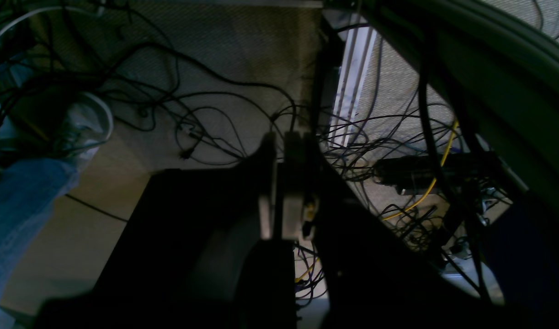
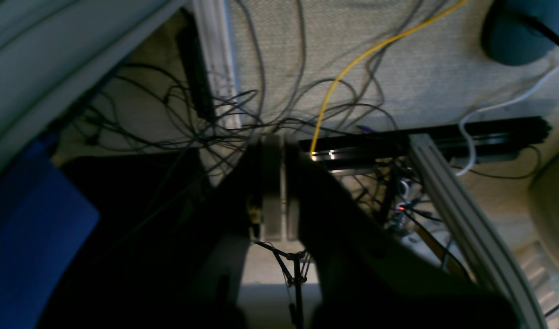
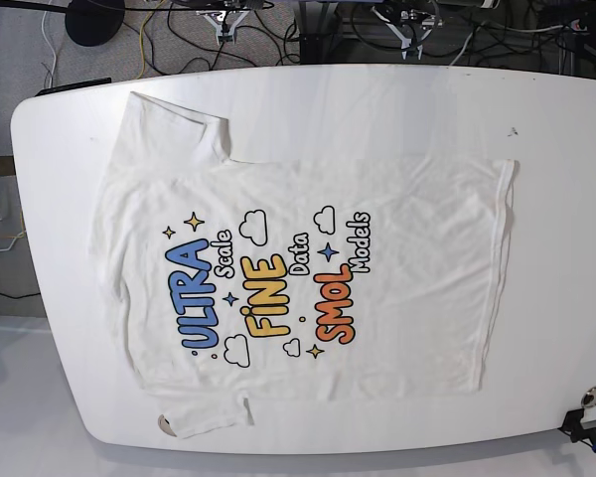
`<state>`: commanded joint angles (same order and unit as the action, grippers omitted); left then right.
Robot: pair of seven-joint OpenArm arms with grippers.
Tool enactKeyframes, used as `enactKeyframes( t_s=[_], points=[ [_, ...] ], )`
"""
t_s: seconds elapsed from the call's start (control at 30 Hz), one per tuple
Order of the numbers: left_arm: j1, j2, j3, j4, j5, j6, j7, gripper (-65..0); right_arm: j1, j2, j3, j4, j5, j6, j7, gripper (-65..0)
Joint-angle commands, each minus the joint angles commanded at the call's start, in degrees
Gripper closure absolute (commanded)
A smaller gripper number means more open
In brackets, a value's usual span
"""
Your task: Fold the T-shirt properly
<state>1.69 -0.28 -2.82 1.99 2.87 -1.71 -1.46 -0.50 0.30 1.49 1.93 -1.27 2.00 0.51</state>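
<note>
In the left wrist view the left end effector (image 1: 279, 183) has its fingers pressed together with nothing between them, hanging over carpeted floor (image 1: 242, 50) strewn with dark cables (image 1: 206, 100). The right end effector (image 2: 274, 187) is likewise pressed together and empty, above more cables and a yellow wire (image 2: 352, 64). Both show at the top edge of the base view. There the T-shirt (image 3: 298, 278) lies spread flat, print up, on the white table (image 3: 556, 109), collar toward the view's left and hem toward its right, well apart from both end effectors.
</note>
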Motion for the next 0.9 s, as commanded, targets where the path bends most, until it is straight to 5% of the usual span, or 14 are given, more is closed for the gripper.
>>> enactKeyframes(
  t_s=[0.9],
  points=[
    [0.0, -0.1, -0.1, -0.3, 0.3, -0.2, 0.4, -2.1, -0.1, 0.1, 0.1, 0.5, 0.1, -0.02, -0.2, -1.0]
  ],
)
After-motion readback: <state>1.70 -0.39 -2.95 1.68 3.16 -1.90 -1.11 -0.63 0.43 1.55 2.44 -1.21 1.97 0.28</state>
